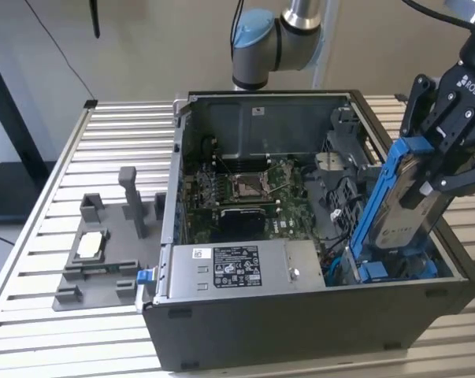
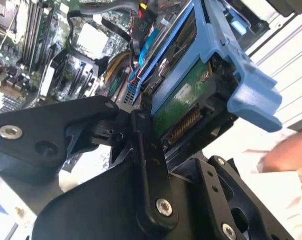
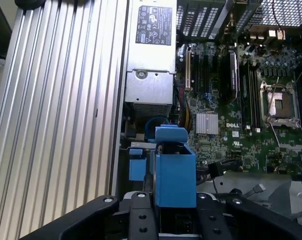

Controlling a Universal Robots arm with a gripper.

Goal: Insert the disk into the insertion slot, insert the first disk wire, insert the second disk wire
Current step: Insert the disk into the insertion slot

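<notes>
Slatted table (image 1: pixel 119 130), gripper (image 1: pixel 428 167) clamping labelled disk (image 1: pixel 410 220)

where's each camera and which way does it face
Exterior view: off the arm, looking down into the open computer case; arm and end effector clamping the disk.
First wrist view: on the wrist, down onto the motherboard; end effector shows.
Second wrist view: on the wrist, facing the disk's circuit side; end effector shows.
All share the disk.

Case wall (image 1: pixel 455 264) and power-supply box (image 1: pixel 237 264) narrowly flank the disk (image 1: pixel 406 220).
</notes>
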